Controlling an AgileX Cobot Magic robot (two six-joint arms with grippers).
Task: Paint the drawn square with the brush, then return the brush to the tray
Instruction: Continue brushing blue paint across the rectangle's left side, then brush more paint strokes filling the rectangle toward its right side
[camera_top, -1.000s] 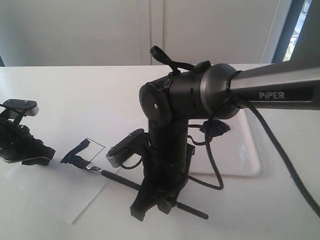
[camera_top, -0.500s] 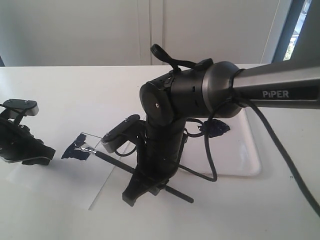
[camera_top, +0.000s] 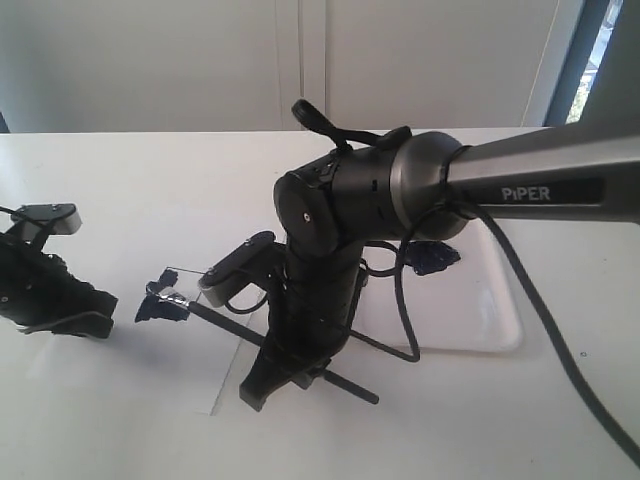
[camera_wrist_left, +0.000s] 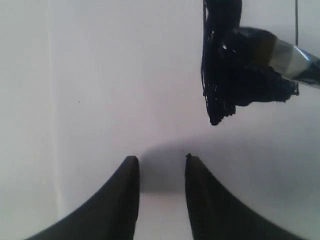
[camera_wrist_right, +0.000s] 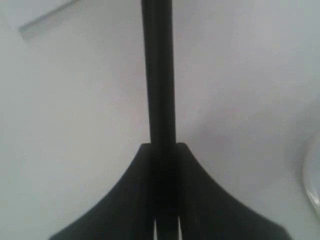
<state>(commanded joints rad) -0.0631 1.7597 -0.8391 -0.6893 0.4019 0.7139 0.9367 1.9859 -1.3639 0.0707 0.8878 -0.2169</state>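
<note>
The brush (camera_top: 290, 353) is a thin black rod. My right gripper (camera_top: 262, 385) is shut on its handle (camera_wrist_right: 159, 75), mid-length. Its silver ferrule (camera_top: 181, 301) and dark bristles rest on the drawn square (camera_top: 160, 303), which is largely filled with streaky dark paint on the white paper sheet (camera_top: 200, 380). In the left wrist view the painted square (camera_wrist_left: 225, 80) lies just beyond the ferrule (camera_wrist_left: 287, 55). My left gripper (camera_top: 95, 322) is low at the sheet's left side, open and empty (camera_wrist_left: 161, 159). The white tray (camera_top: 490, 310) lies behind the right arm, with a dark paint blob (camera_top: 432, 257) on it.
The right arm's wrist and cable (camera_top: 410, 320) hang over the tray's near left part and hide it. A white wall (camera_top: 250, 60) runs along the back of the white table (camera_top: 150, 190). A window frame (camera_top: 575, 60) stands at the far right.
The right gripper has swung left and toward the back with the brush, and the bristles have stroked across the square. The sheet's near corner has shifted right. The left gripper has barely moved.
</note>
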